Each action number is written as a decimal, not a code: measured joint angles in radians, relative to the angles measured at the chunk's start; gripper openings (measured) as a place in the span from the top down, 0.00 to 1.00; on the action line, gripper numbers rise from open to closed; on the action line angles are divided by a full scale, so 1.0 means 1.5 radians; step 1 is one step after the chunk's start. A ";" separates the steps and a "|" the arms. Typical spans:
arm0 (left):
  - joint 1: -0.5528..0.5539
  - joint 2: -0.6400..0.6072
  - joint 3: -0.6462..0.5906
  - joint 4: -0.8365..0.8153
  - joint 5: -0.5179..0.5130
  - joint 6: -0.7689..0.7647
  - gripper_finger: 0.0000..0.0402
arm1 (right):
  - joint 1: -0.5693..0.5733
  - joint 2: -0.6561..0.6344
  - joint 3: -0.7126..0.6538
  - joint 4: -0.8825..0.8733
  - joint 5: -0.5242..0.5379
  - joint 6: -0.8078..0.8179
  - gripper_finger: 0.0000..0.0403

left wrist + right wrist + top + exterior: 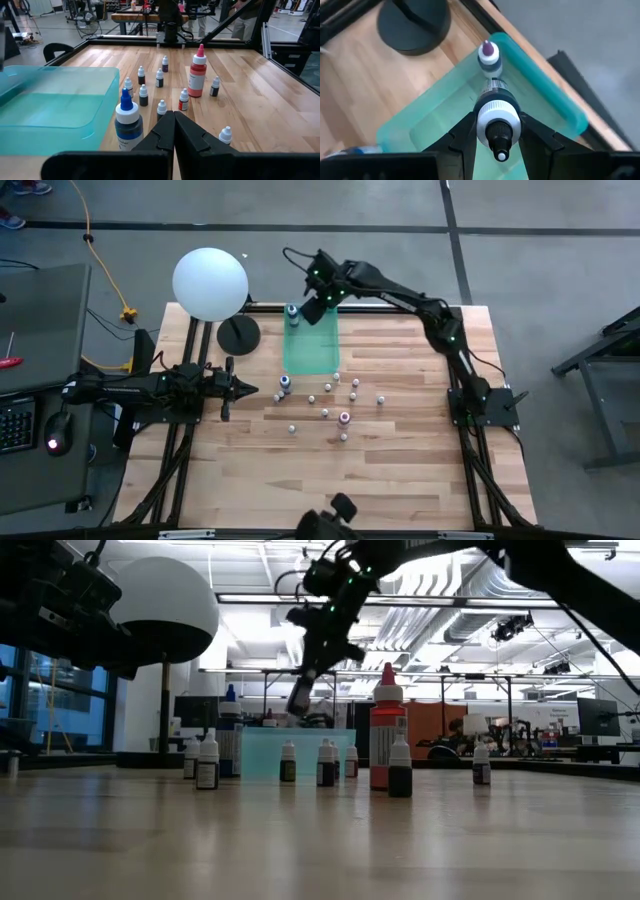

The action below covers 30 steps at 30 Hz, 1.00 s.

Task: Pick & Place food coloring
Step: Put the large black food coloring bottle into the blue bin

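Observation:
My right gripper hangs over the far end of the translucent green tray, shut on a food coloring bottle with a white ribbed cap and dark nozzle. A purple-tipped bottle stands upright in the tray's far corner. Several small white-capped bottles stand on the table near the tray, along with a blue-capped one and a taller red one. My left gripper rests shut and level at the table's left side, pointing at the bottles. My right gripper pinches the bottle at its white ribbed cap between the two fingers. The fingers slant downward from above, and the bottle lies along them. Its dark nozzle points back toward the wrist and its body points down at the tray. It is lifted clear.
A big white ball-shaped lamp on a black round base stands at the far left, close to the tray. Bare wood lies toward the near edge. Black frame rails run along the table's sides.

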 joint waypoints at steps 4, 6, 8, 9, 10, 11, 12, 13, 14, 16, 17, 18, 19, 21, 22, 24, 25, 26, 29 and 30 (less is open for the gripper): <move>0.000 0.000 0.000 0.000 0.000 0.000 1.00 | -0.007 0.037 0.000 0.004 -0.002 0.044 0.72; 0.000 0.000 0.000 0.000 0.000 0.000 1.00 | -0.011 0.049 0.000 0.007 -0.002 0.049 0.72; 0.000 0.000 0.000 0.000 0.000 0.000 1.00 | -0.013 0.053 0.000 0.020 -0.005 0.043 0.72; 0.000 0.000 0.000 0.000 0.000 0.000 1.00 | -0.014 0.053 0.000 0.024 -0.008 0.032 0.72; 0.000 0.000 0.000 0.000 0.000 0.000 1.00 | -0.014 0.053 0.000 0.026 -0.012 0.020 0.72; 0.000 0.000 0.000 0.000 0.000 0.000 1.00 | -0.015 0.053 0.000 0.030 -0.015 0.009 0.72; 0.000 0.000 0.000 0.000 0.000 0.000 1.00 | -0.016 0.053 0.000 0.035 -0.018 -0.002 0.72; 0.000 0.000 0.000 0.000 0.000 0.000 1.00 | -0.016 0.054 0.002 0.038 -0.021 -0.012 0.72; 0.000 0.000 0.000 0.000 0.000 0.000 1.00 | -0.018 0.054 0.007 0.037 -0.027 -0.023 0.72; 0.000 0.000 0.000 0.000 0.000 0.000 1.00 | -0.018 0.054 0.013 0.043 -0.033 -0.041 0.72; 0.000 0.000 0.000 0.000 0.000 0.000 1.00 | -0.019 0.054 0.013 0.048 -0.029 -0.050 0.72; 0.000 0.000 0.000 0.000 0.000 0.000 1.00 | -0.019 0.054 0.013 0.049 -0.022 -0.057 0.72; 0.000 0.000 0.000 0.000 0.000 0.000 1.00 | -0.019 0.054 0.013 0.046 -0.013 -0.060 0.72; 0.000 0.000 0.000 0.000 0.000 0.000 1.00 | -0.021 0.054 0.013 0.042 -0.006 -0.065 0.72; 0.000 0.000 0.000 0.000 0.000 0.000 1.00 | -0.021 0.054 0.013 0.043 -0.001 -0.065 0.72; 0.000 0.000 0.000 0.000 0.000 0.000 1.00 | -0.022 0.054 0.013 0.045 0.001 -0.065 0.72; 0.000 0.000 0.000 0.000 0.000 0.000 1.00 | -0.021 0.054 0.013 0.044 0.003 -0.065 0.71; 0.000 0.000 0.000 0.000 0.000 0.000 1.00 | -0.021 0.054 0.013 0.043 0.008 -0.065 0.71; 0.000 0.000 0.000 0.000 0.000 0.000 1.00 | -0.021 0.054 0.012 0.042 0.022 -0.072 0.71; 0.000 0.000 0.000 0.000 0.000 0.000 1.00 | -0.021 0.054 0.013 0.043 0.024 -0.072 0.71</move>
